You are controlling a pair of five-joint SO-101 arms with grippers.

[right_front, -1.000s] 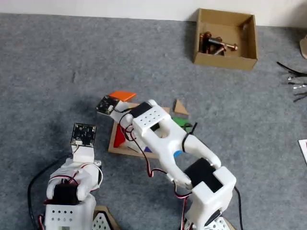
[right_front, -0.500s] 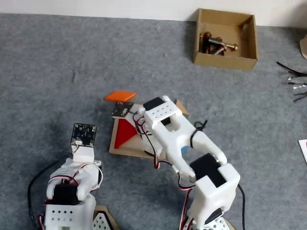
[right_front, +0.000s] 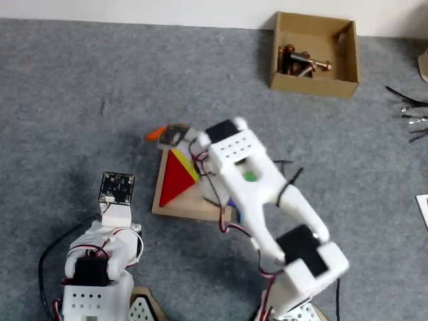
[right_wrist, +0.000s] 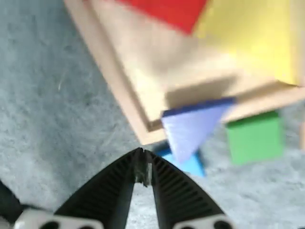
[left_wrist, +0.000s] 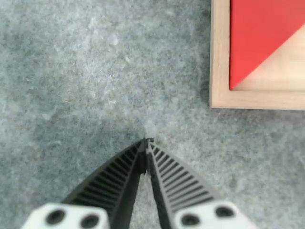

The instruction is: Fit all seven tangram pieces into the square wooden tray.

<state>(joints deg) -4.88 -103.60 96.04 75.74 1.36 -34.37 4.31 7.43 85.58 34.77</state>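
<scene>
The square wooden tray (right_front: pixel 162 200) lies on grey carpet, holding a red triangle (right_front: pixel 175 178) and a yellow piece (right_front: pixel 189 164). The right arm (right_front: pixel 247 174) stretches over the tray's right half. My right gripper (right_wrist: pixel 142 157) is shut and empty, just above the carpet outside a tray corner (right_wrist: pixel 143 133). A purple triangle (right_wrist: pixel 193 126) lies across that corner's rim, with a light blue piece (right_wrist: pixel 190 164) and a green square (right_wrist: pixel 252 136) beside it on the carpet. An orange piece (right_front: pixel 154 134) peeks out beyond the tray. My left gripper (left_wrist: pixel 147 142) is shut over bare carpet, short of the tray (left_wrist: pixel 219 71).
A cardboard box (right_front: pixel 314 79) with copper-coloured metal parts stands at the back right. Black cables (right_front: pixel 408 107) lie at the right edge. Open carpet spreads to the left and behind the tray.
The right arm has swung to the right and farther back, uncovering the red triangle and the yellow piece; its wrist now covers part of the orange piece. The left arm has kept still.
</scene>
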